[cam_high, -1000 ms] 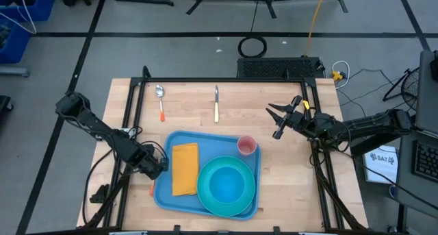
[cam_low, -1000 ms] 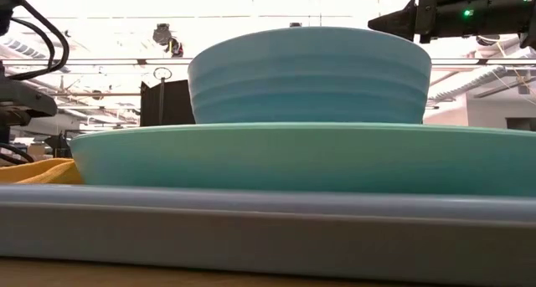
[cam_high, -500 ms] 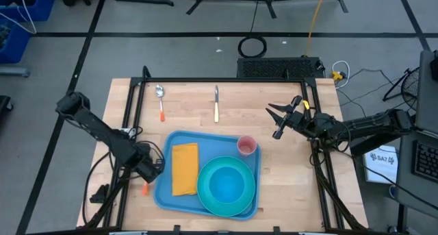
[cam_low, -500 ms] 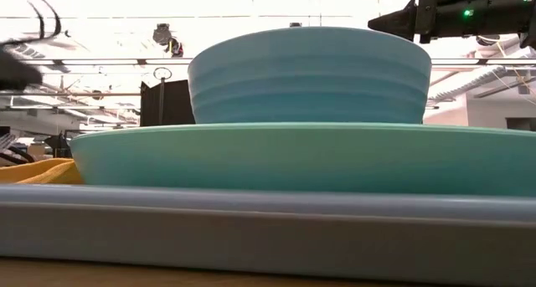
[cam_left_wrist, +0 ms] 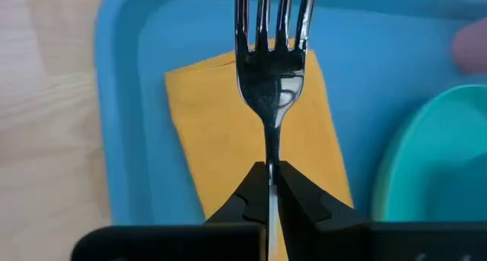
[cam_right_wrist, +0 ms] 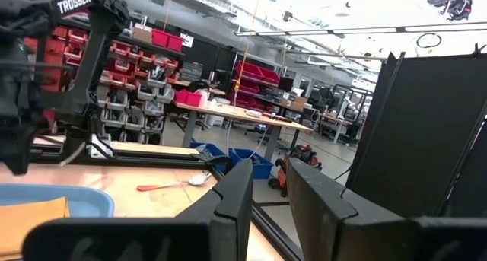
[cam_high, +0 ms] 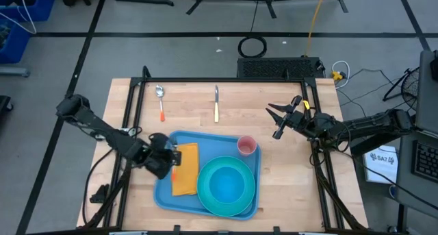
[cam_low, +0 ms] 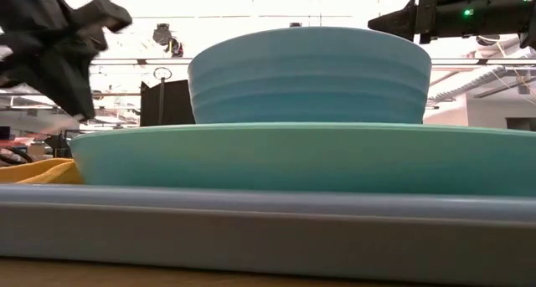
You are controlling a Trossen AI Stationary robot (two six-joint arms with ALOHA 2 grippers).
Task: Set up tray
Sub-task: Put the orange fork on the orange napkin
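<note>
Wooden planks make up the tabletop [cam_high: 287,187], and the tray [cam_high: 162,194] lies near its front edge, about midway between the side edges. A yellow napkin [cam_high: 186,172] lies flat along the tray's left side, a turquoise plate [cam_high: 209,201] with a bowl [cam_high: 226,183] on it fills the right front corner, and a pink cup [cam_high: 246,146] stands at the back right corner. The left gripper [cam_left_wrist: 268,173] hangs over the tray's left rim, clamped on the handle of a fork [cam_left_wrist: 272,71] whose tines reach out above the napkin. The right gripper [cam_high: 272,120] hovers near the tabletop's right edge, fingers spread. A spoon [cam_high: 161,101] and a knife [cam_high: 216,103] lie by the back edge.
</note>
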